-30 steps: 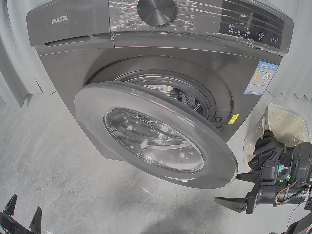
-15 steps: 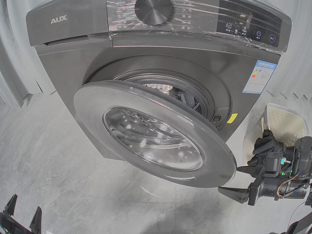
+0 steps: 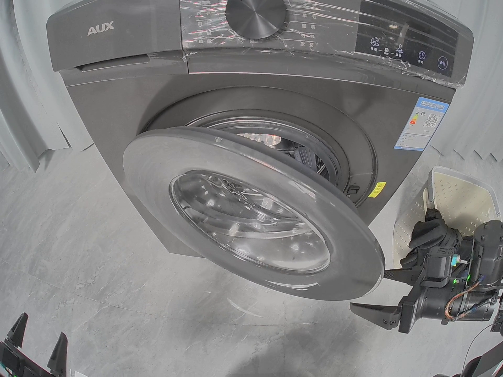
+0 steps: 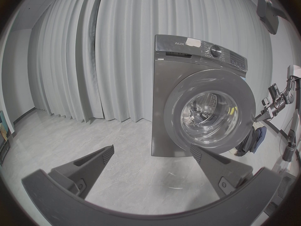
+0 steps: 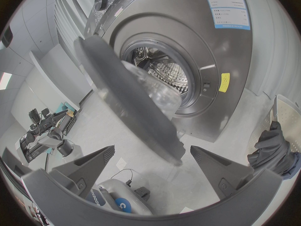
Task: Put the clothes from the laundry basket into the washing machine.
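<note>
Underfoot, glossy pale grey veined floor; behind and to both sides, a light pleated curtain hanging down to it. Against that curtain, a dark grey washing machine, control panel wrapped in clear film; round door only partly open, hinged on the robot's left, latch side toward the right. To the right of the machine, on the floor, a cream perforated laundry basket; dark clothes draped over its near rim, none of them in the machine. From the left wrist view, the whole machine seen from well back, the clothes showing as a dark grey and blue bundle beside the lower right corner; from the right wrist view instead, the door nearly edge-on and, past it, a look straight into the steel drum, with its perforated wall and a rib in sight. Right tool low between the door's lower rim and the basket, fingers spread wide, gripping nothing; upper fingertip just beside the door rim, contact impossible to judge; clothes just behind the wrist. Left tool low on the left, well apart from the machine, fingers likewise spread wide, empty.
</note>
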Motion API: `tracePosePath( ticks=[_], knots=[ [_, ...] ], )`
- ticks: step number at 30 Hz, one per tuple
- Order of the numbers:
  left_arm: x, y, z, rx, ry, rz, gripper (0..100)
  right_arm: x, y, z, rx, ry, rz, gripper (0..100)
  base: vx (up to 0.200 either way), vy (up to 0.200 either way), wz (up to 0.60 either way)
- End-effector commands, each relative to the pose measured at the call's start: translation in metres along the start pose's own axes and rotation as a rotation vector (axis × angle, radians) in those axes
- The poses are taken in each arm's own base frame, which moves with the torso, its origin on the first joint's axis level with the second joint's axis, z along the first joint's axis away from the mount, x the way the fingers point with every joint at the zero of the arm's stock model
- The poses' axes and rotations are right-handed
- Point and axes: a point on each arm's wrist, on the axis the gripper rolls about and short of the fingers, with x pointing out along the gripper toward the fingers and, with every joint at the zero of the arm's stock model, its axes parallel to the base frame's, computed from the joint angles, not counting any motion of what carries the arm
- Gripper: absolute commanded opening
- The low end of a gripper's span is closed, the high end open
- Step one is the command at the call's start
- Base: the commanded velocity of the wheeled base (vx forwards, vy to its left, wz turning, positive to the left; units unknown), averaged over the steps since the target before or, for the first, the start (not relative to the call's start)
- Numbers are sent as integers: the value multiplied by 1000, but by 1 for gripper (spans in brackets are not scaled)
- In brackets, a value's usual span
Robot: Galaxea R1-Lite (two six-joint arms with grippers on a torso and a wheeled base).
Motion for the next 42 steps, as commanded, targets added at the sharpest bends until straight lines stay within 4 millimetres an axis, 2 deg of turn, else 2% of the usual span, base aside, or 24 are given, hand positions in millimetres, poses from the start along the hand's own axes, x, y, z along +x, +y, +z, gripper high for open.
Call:
tracePosePath(
  ticks=[1, 10, 17, 25, 37, 42],
  knots=[
    [0, 0, -5, 0, 4, 0, 100, 0, 4, -5, -8, 18, 25, 100, 0, 0, 0],
    [0, 0, -5, 0, 4, 0, 100, -2, 8, -8, -13, 28, 43, 100, 0, 0, 0],
    [0, 0, -5, 1, 4, 0, 100, 7, -9, 0, 23, 16, -66, 100, 0, 0, 0],
    [0, 0, -5, 3, 4, 0, 100, 11, -9, 8, 13, -45, -59, 100, 0, 150, 0],
    [0, 0, -5, 3, 3, 0, 100, 16, -11, 14, 12, -67, -65, 100, 0, 0, 0],
    [0, 0, -5, 1, 3, 0, 100, 16, -9, 10, 9, -53, -54, 100, 0, 0, 0]
  ],
)
